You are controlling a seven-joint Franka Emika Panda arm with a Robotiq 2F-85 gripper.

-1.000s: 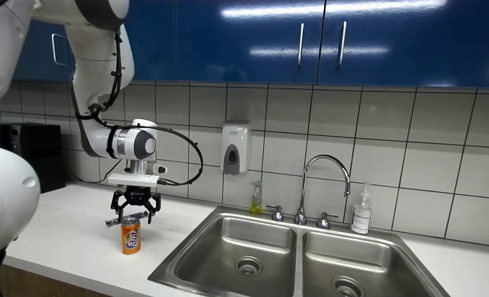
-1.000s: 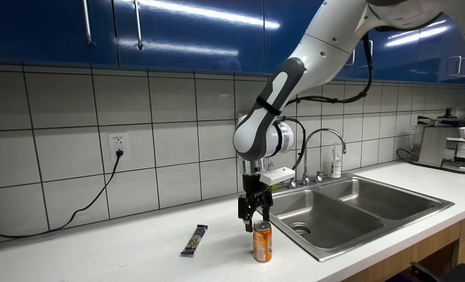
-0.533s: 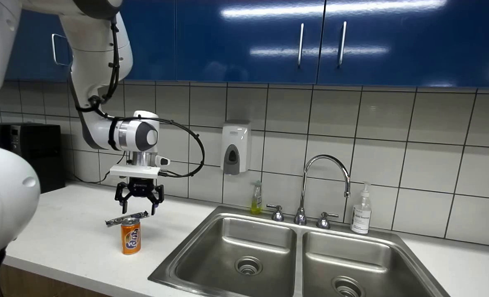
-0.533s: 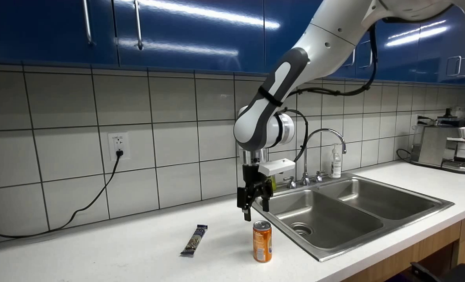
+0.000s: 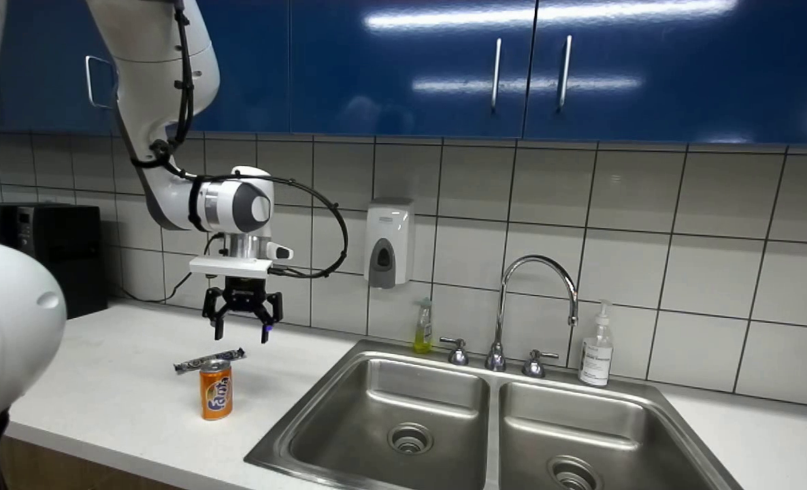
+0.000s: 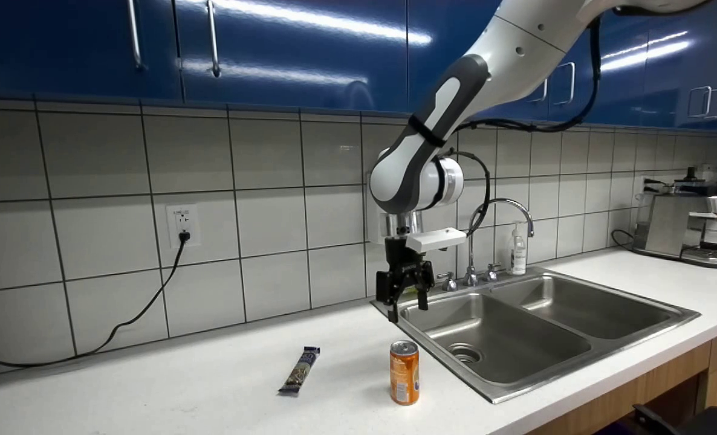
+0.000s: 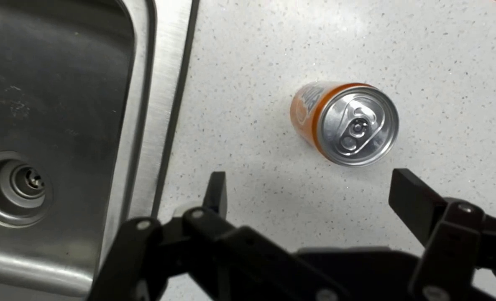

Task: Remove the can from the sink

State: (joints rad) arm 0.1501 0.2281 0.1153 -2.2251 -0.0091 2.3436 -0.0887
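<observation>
The can [image 5: 216, 391] is orange with a silver top and stands upright on the white counter, beside the sink [image 5: 493, 435]. In an exterior view the can [image 6: 404, 377] is left of the sink rim [image 6: 474, 379]. My gripper [image 5: 242, 339] is open and empty. It hangs above the counter, higher than the can and apart from it, also in an exterior view [image 6: 408, 313]. In the wrist view the can [image 7: 350, 125] lies beyond the open fingers [image 7: 309, 188], nearer the right finger. The sink rim [image 7: 168, 54] shows at left there. The visible parts of the bowls hold nothing.
A wrapped bar [image 5: 208, 362] lies on the counter behind the can; it also shows in an exterior view [image 6: 300, 370]. The faucet [image 5: 495, 357], a yellow-green bottle [image 5: 423, 333] and a white soap bottle [image 5: 595, 361] stand behind the bowls. A soap dispenser [image 5: 389, 241] hangs on the wall.
My gripper has risen from beside the can's top and shifted toward the sink side, with its fingers staying apart. The can and the wrapped bar have not moved.
</observation>
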